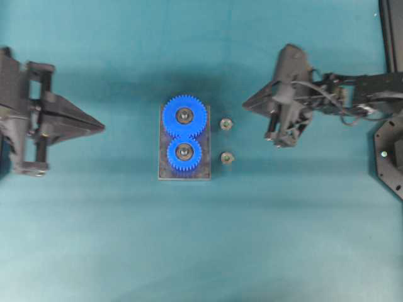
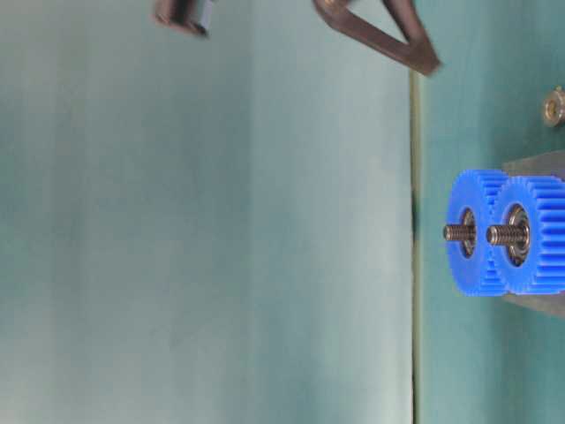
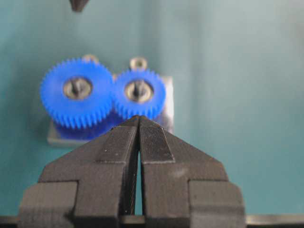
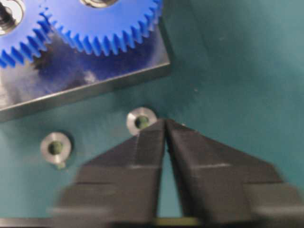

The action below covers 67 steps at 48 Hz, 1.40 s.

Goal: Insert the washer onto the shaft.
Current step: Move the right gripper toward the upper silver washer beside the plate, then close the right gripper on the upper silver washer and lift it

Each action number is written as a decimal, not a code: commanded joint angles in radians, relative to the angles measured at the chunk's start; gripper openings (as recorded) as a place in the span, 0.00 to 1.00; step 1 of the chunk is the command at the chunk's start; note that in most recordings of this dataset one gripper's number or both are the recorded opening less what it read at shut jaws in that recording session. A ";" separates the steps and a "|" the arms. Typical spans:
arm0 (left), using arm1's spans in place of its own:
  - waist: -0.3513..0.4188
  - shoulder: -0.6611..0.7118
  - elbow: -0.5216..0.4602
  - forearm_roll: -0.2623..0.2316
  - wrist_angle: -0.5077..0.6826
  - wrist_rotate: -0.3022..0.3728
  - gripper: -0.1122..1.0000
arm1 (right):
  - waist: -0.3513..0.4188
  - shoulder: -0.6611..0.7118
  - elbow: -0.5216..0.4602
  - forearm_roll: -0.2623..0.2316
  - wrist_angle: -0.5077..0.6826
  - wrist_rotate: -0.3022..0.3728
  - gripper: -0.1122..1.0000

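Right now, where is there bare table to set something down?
Bare cloth between the left gripper and the gear plate, and all along the overhead view's lower half. Crowded: the strip from the plate past both washers to the right gripper.

2 meshed gears (image 1: 184, 132) on shafts atop base plate (image 1: 184, 173), 2 washers (image 1: 225, 124) beside plate's right edge

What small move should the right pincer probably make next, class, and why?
Probably open wider and lower over the nearer washer. The right pincer hovers just short of it, tips almost together, holding nothing; both washers lie loose on the mat beside the gear block.
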 commanded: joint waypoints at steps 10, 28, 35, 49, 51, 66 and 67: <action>0.002 0.067 -0.005 0.003 -0.003 0.049 0.10 | 0.029 0.046 0.011 -0.014 -0.110 0.000 0.81; 0.005 0.098 -0.002 0.003 -0.011 0.061 0.10 | 0.063 0.161 0.009 -0.014 -0.170 0.006 0.73; 0.005 0.098 -0.005 0.003 -0.011 0.060 0.10 | 0.060 0.199 0.002 -0.014 -0.190 0.006 0.73; 0.005 0.098 -0.009 0.003 -0.012 0.060 0.10 | 0.043 0.239 -0.021 -0.014 -0.221 0.003 0.73; 0.005 0.098 -0.009 0.003 -0.011 0.060 0.10 | 0.041 0.239 -0.023 -0.014 -0.219 0.003 0.72; 0.005 0.098 -0.008 0.003 -0.015 0.058 0.10 | 0.035 0.259 -0.032 -0.015 -0.204 -0.003 0.71; 0.005 0.098 -0.008 0.003 -0.015 0.058 0.10 | 0.037 0.261 -0.032 -0.015 -0.204 -0.003 0.71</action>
